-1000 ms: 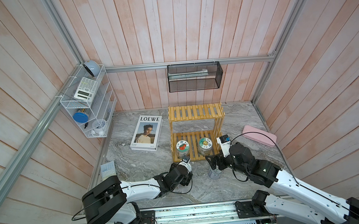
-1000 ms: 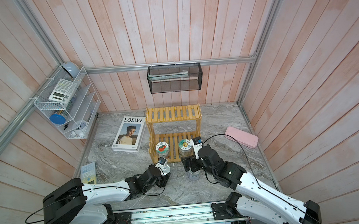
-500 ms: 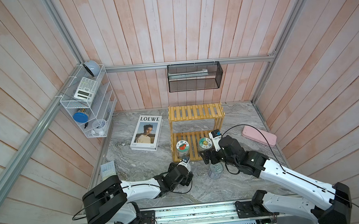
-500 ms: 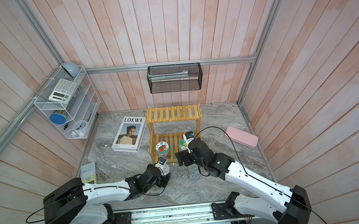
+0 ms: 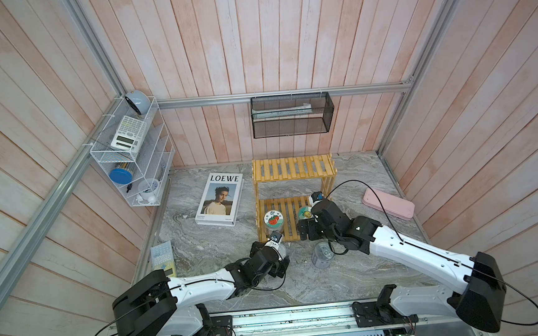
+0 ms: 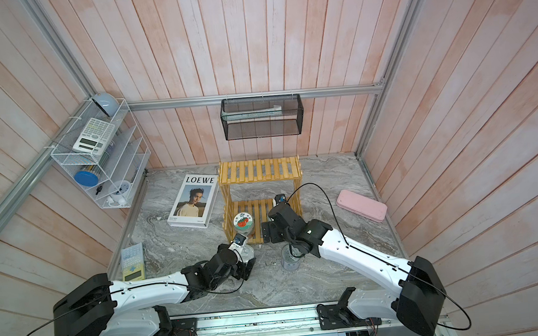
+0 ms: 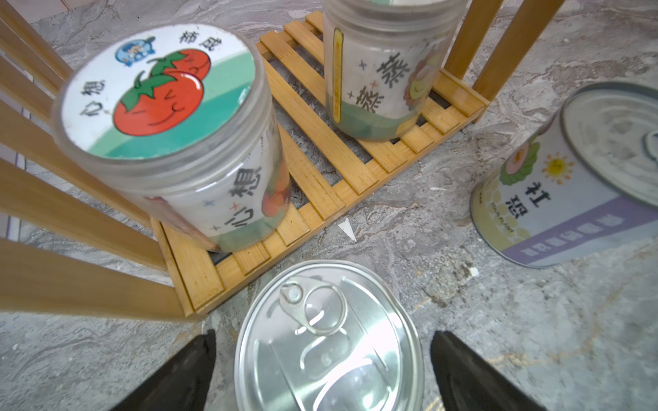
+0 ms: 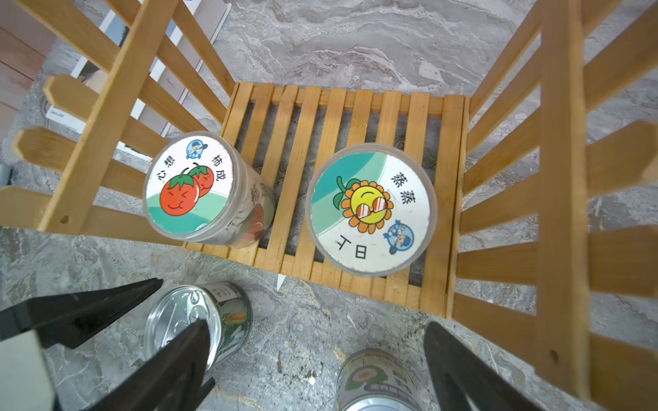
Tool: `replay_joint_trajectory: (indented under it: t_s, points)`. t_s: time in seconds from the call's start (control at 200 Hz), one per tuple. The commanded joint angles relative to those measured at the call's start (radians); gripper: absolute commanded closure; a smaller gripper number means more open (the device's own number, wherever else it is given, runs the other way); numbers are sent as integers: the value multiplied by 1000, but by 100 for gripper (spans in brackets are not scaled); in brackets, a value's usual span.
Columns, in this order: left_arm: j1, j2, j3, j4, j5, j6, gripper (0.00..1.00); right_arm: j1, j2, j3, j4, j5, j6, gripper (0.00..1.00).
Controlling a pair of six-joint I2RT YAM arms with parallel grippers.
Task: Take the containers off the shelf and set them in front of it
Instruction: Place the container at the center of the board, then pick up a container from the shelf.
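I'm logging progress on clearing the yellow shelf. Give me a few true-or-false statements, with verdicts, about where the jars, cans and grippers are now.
1. The tomato-lid jar and the sunflower-lid jar both stand on the lower tier of the shelf. True.
2. The right gripper is shut on the sunflower-lid jar. False: it is open and holds nothing.
3. The purple-label can stands on the table in front of the shelf. True.
4. The left gripper is clamped on the second can. False: its jaws stand open on either side of that can, which stands on the table.
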Motion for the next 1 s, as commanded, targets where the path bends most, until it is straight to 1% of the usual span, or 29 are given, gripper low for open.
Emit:
replay_joint_trajectory:
  t_s: [0.0,0.19,0.375,0.69,0.84,0.995]
  points:
    - [-5,-66,-8,-32,0,-7,0,-5,39,37,-25,54,22,2]
    - [-4,-188,10,-99,0,-5,0,-14,105,69,-27,109,42,2]
    - [-2,-267,28,-145,13,-8,0,-37,163,83,1,121,58,2]
    - [26,-343,25,-176,51,-27,0,-60,263,111,42,113,56,2]
    - [47,-356,18,-178,62,-31,0,-69,310,123,63,106,55,2]
    - [58,-360,18,-179,71,-31,0,-73,365,162,37,135,70,2]
